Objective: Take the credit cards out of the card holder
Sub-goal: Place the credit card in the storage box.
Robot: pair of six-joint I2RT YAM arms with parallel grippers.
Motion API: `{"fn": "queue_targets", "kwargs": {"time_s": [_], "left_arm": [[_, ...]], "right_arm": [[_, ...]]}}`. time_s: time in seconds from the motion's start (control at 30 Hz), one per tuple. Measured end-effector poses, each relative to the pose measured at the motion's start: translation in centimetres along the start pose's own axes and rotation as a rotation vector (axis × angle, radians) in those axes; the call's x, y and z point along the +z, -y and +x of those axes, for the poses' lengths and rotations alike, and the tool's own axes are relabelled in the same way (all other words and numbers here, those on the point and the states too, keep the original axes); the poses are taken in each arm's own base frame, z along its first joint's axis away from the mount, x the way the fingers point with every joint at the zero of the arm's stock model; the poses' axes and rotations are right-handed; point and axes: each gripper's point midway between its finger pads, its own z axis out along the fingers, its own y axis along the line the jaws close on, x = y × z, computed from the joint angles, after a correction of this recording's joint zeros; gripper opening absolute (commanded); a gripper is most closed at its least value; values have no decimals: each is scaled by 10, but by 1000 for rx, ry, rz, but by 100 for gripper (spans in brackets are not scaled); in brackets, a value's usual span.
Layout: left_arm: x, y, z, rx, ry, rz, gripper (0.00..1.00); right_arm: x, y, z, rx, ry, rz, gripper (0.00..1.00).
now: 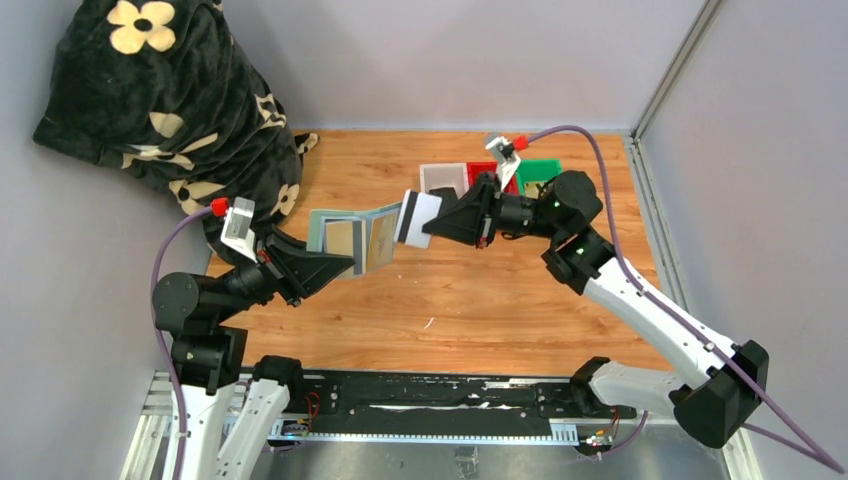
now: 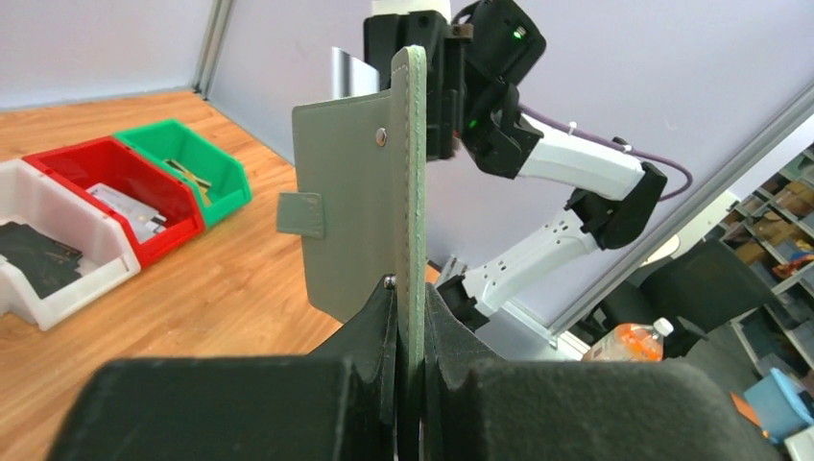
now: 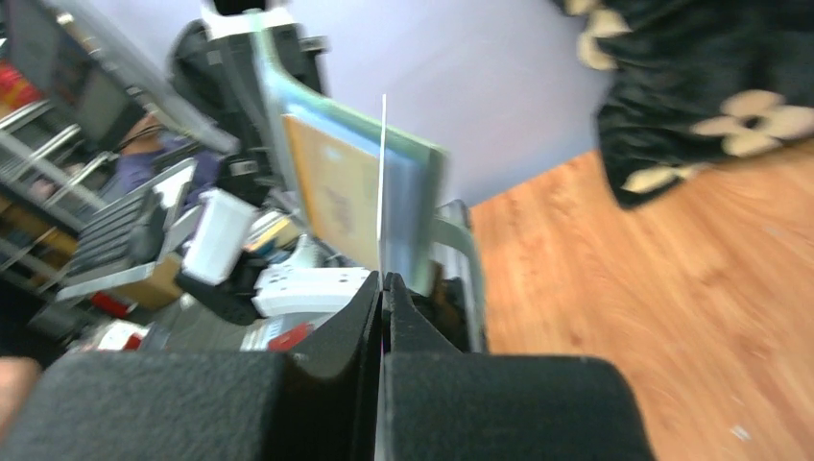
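The sage-green card holder (image 1: 322,232) hangs open above the table, with my left gripper (image 1: 350,264) shut on its left edge. A tan-gold credit card (image 1: 343,238) sits in its inner pocket. My right gripper (image 1: 432,222) is shut on a white credit card (image 1: 416,217) with a dark stripe, whose left end meets the holder's right edge. In the left wrist view the card holder (image 2: 350,211) stands edge-on, clamped in the left gripper (image 2: 410,298). In the right wrist view the white card (image 3: 383,182) is a thin upright line rising from the shut right gripper (image 3: 382,280), with the card holder (image 3: 422,192) behind it.
A white bin (image 1: 443,178), a red bin (image 1: 483,169) and a green bin (image 1: 540,172) stand in a row at the back of the table, behind the right arm. A black flowered blanket (image 1: 170,90) fills the back left corner. Grey walls enclose the table.
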Motion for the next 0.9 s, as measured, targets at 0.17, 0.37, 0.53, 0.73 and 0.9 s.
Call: {"fn": "queue_targets", "kwargs": {"time_s": [0.17, 0.37, 0.53, 0.73, 0.9], "left_arm": [[-1, 0, 0, 23, -6, -3, 0], [-2, 1, 0, 63, -8, -5, 0], [-2, 5, -3, 85, -1, -1, 0], [-3, 7, -5, 97, 0, -1, 0], [-3, 6, -5, 100, -1, -3, 0]], "right_arm": [[-41, 63, -14, 7, 15, 229, 0], [-76, 139, -17, 35, -20, 456, 0], [-74, 218, -4, 82, -137, 590, 0], [-102, 312, 44, 219, -277, 758, 0], [-147, 336, 52, 296, -285, 866, 0]]}}
